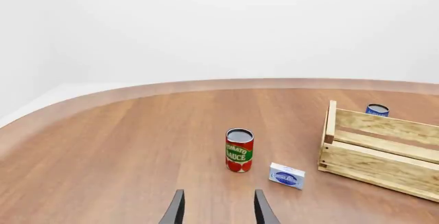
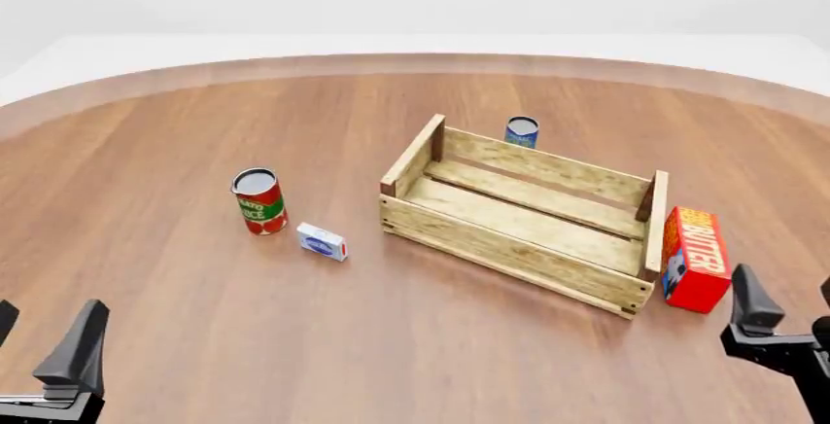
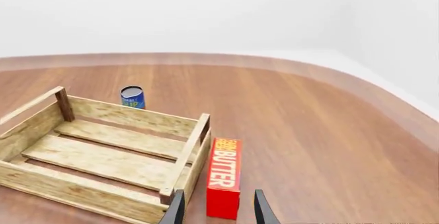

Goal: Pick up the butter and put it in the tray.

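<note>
while both arms sit low at the near edge, the left gripper is spread open, holding nothing, bare table ahead. one tomato sauce can, one small white-and-blue box just beside it. one tray, one blue can behind it. one butter lying down, just beside the tray's right end board. right gripper open, empty, near the butter.

Butter right of tray; cans left and behind.
</note>
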